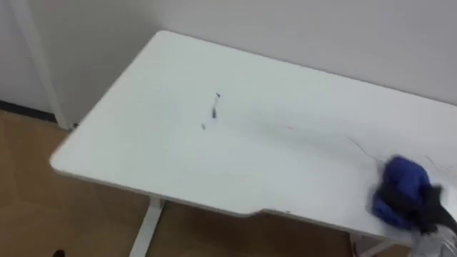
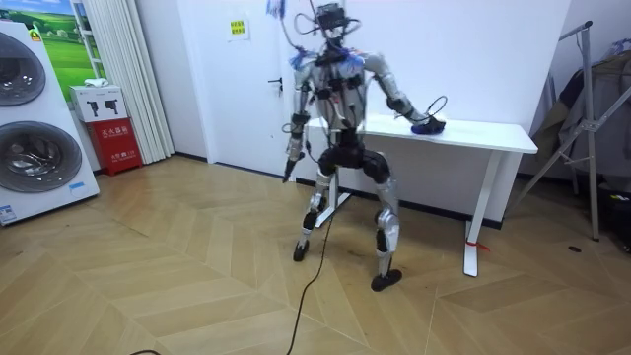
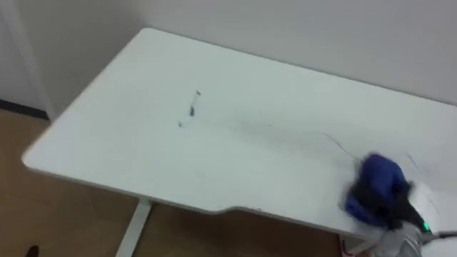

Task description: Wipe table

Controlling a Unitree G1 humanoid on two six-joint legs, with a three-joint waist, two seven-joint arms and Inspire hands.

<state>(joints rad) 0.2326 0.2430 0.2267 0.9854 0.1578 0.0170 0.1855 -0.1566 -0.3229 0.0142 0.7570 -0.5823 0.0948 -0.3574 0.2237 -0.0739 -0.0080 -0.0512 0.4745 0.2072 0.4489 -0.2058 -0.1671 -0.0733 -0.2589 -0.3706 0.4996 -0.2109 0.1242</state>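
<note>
So the blue cloth (image 1: 400, 187) sits on the white counter (image 1: 178, 164), well to the right of the dark marks (image 1: 215, 107) and nearer the front edge. The right hand (image 1: 430, 207) is on it, with its fingers (image 3: 391, 201) looking curled into the fabric. I reckon the next swipe has to run left and slightly back toward those marks. The left hand (image 2: 289, 168) hangs at the robot's side, far from the marks, and it's open.

A white table (image 1: 285, 164) is seen with small dark marks (image 1: 215, 108) near the middle of its top. A bunched blue cloth (image 1: 401, 187) is pressed on it by the near edge, at four o'clock from the marks.
</note>
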